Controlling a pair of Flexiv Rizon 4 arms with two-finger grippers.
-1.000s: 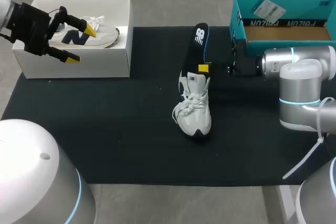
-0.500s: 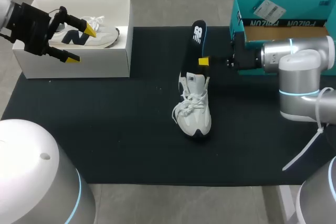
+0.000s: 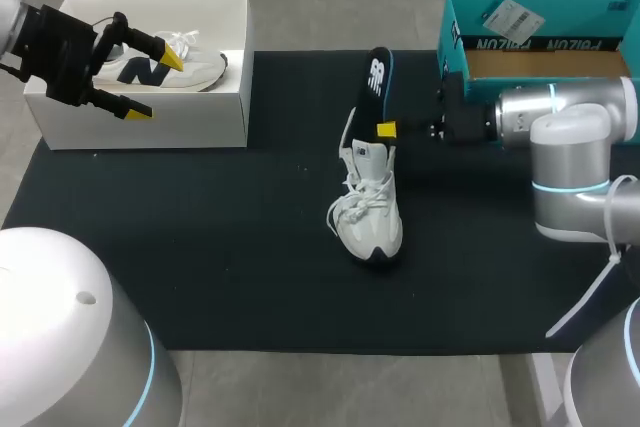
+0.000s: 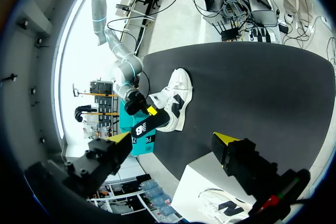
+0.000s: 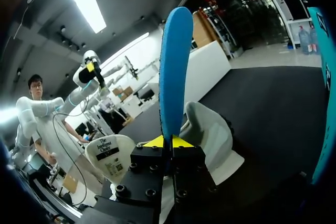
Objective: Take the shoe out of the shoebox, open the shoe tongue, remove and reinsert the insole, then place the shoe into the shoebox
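Insole (image 3: 375,82) held at the shoe's heel; white shoebox (image 3: 150,127) holds second shoe (image 3: 195,67).

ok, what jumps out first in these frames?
The black, blue-backed insole pinched in the right hand, with its lower end at the heel of the white shoe in the middle of the mat. Next, the left hand hangs open at the white shoebox, where a second shoe lies.
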